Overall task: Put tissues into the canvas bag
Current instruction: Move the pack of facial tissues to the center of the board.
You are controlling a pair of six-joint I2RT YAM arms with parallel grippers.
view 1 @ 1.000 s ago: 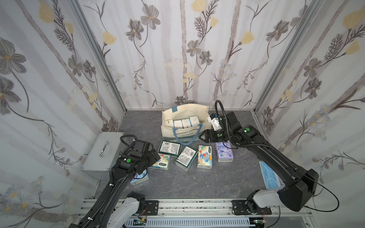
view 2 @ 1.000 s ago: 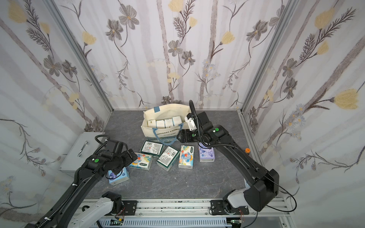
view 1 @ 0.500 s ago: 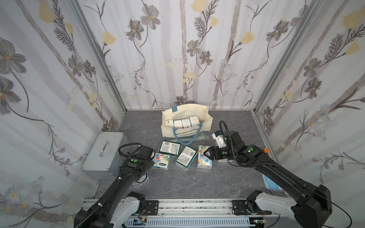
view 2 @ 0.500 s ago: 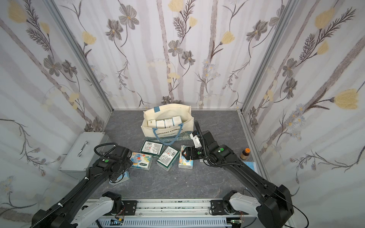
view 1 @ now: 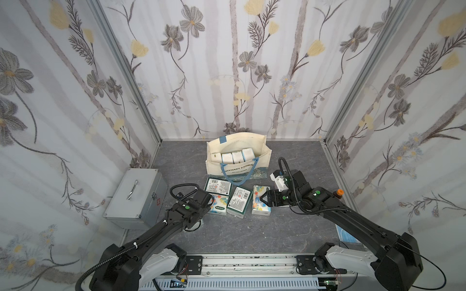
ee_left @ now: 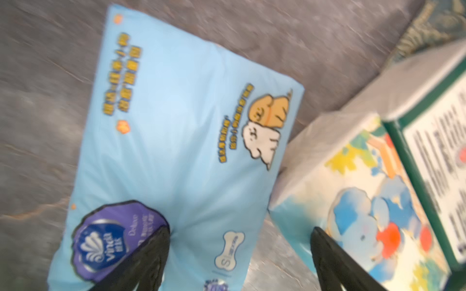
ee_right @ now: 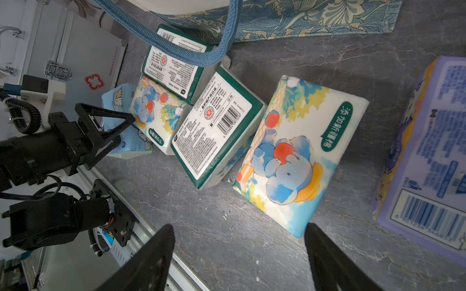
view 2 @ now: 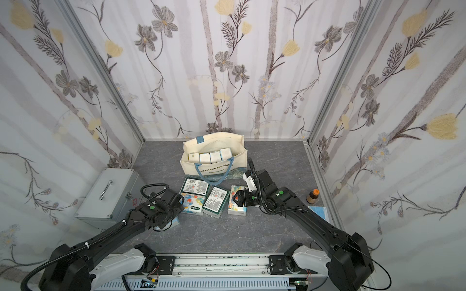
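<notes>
Right arm point(view 1: 353, 221) now lower, hiding lavender pack point(ee_right: 428, 151) in both top views; blue pack point(ee_left: 176, 138) blurred, cut off; left jaws, right jaws spread.

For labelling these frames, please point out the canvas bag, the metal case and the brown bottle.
canvas bag point(view 1: 214, 169): in a top view, cream front wall.
metal case point(view 1: 142, 194): in a top view, lid beside handle.
brown bottle point(view 2: 311, 199): in a top view, body below cap.
</notes>
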